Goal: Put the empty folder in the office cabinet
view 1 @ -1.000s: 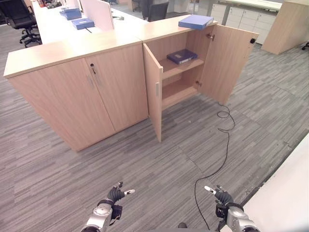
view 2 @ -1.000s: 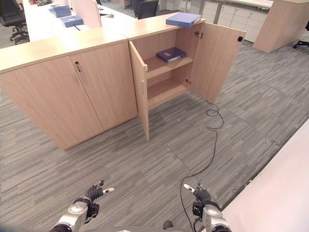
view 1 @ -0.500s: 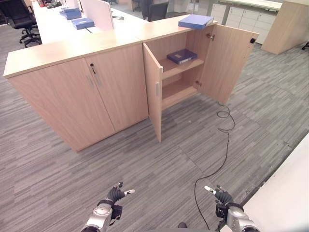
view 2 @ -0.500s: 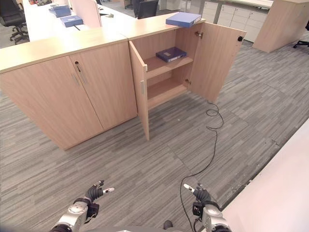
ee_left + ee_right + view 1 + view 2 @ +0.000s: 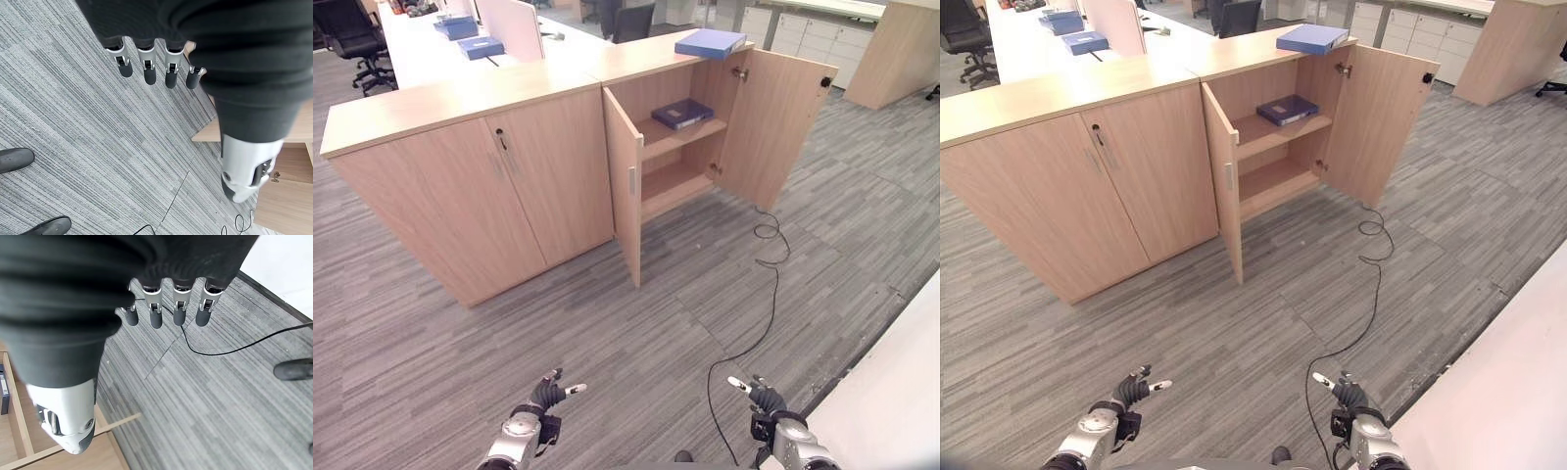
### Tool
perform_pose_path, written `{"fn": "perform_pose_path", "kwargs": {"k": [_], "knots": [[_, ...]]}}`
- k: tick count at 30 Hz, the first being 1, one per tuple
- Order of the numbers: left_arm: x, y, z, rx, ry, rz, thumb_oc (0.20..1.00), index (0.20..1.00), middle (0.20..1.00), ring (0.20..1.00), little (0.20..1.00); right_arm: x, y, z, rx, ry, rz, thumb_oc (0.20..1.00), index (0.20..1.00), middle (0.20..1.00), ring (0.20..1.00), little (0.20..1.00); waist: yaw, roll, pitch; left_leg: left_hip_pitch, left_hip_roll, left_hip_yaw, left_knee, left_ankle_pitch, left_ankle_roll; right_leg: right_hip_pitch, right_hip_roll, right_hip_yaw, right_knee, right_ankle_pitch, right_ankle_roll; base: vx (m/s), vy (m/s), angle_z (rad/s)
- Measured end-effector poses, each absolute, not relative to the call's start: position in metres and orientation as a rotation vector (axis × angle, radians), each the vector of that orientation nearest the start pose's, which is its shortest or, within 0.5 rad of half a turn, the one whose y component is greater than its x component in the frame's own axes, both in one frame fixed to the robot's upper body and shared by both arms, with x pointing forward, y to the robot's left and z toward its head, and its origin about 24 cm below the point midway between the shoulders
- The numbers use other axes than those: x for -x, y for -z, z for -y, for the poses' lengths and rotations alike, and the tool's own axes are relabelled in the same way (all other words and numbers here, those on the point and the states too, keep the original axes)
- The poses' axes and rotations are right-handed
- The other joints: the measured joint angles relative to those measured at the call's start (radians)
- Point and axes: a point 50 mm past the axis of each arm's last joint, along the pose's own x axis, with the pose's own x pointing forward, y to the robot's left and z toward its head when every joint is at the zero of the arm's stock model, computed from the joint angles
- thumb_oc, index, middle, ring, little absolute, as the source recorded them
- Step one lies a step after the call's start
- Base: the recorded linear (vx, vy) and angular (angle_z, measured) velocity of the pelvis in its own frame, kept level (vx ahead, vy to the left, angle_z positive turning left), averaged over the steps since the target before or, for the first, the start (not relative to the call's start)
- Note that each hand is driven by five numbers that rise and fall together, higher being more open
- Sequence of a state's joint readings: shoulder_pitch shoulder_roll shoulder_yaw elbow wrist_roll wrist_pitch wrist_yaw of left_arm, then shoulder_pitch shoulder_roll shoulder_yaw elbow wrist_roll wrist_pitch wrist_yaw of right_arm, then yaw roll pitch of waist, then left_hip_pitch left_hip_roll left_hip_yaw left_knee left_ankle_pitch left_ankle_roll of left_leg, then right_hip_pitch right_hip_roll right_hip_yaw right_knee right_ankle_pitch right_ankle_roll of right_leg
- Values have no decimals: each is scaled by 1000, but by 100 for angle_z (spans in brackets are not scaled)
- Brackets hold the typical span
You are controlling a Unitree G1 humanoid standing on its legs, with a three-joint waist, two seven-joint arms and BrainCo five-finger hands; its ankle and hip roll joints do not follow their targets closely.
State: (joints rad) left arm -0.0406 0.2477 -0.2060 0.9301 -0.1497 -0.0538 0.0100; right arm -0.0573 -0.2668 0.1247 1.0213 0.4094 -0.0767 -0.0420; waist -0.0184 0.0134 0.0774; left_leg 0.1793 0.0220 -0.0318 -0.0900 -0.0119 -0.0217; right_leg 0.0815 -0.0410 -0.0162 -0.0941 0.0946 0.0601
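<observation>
Both the left robot hand (image 5: 546,395) and the right robot hand (image 5: 761,397) hang low over the carpet floor (image 5: 607,333) with fingers relaxed and spread, holding nothing. To do the step well, approach the cabinet (image 5: 685,147) squarely and take the blue folder (image 5: 710,43) lying on its top at 1 o'clock with a level two-sided grip. The cabinet stands with both doors open; its upper shelf (image 5: 677,134) holds a dark blue folder (image 5: 682,114), and the lower shelf (image 5: 671,188) appears bare.

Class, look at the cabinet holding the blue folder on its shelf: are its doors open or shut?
Open. Both doors swing outward, exposing the upper shelf with the blue folder lying flat.
</observation>
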Motion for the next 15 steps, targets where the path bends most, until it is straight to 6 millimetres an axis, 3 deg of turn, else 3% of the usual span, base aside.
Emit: {"fn": "perform_pose_path", "kwargs": {"k": [15], "knots": [[-174,123,-209,-206,16,-823,1000,1000,1000,1000,1000,-161,129,237,-40,258,-869,1000,1000,1000,1000,1000,-4,3,3,-9,2,0,0,0,0,-9,1,0,0,0,0,-3,-44,0]]}}
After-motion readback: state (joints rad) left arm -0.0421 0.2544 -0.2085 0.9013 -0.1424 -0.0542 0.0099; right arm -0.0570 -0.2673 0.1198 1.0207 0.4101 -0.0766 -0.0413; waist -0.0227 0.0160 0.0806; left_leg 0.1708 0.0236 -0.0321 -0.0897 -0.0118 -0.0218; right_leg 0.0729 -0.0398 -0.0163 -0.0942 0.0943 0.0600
